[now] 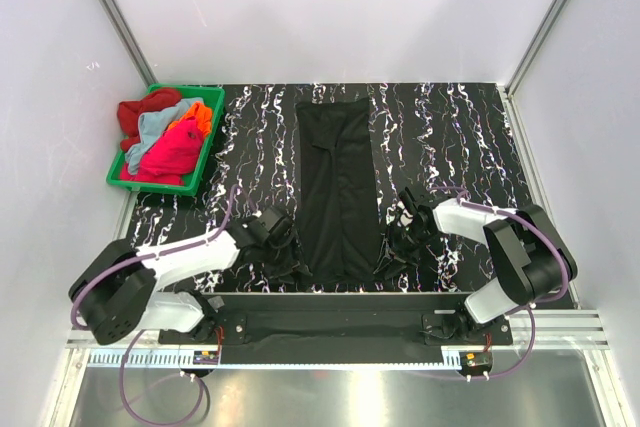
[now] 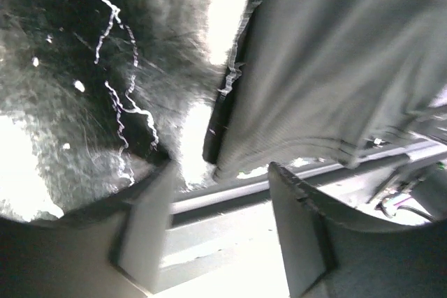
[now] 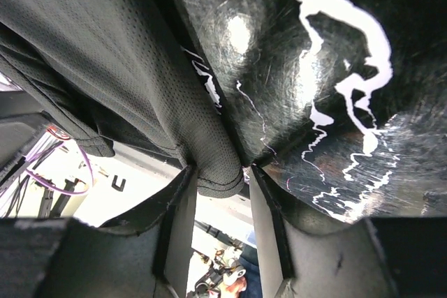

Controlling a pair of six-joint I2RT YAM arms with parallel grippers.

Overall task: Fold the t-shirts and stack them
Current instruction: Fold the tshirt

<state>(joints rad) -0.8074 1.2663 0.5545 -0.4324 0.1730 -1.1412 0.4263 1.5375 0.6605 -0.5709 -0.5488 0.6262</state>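
Observation:
A black t-shirt (image 1: 338,187) lies folded into a long narrow strip down the middle of the black marbled table (image 1: 460,137). My left gripper (image 1: 285,247) is at the strip's near left corner. In the left wrist view it (image 2: 220,172) is open, with the cloth (image 2: 328,68) just past its tips and nothing between them. My right gripper (image 1: 395,252) is at the near right corner. In the right wrist view it (image 3: 220,171) is open, and a hemmed corner of the shirt (image 3: 105,47) droops loosely into the gap.
A green bin (image 1: 150,185) at the far left holds crumpled shirts: red (image 1: 140,115), light blue (image 1: 165,125), orange (image 1: 200,117) and magenta (image 1: 170,152). The arms' black base bar (image 1: 330,322) runs along the near edge. White walls enclose three sides.

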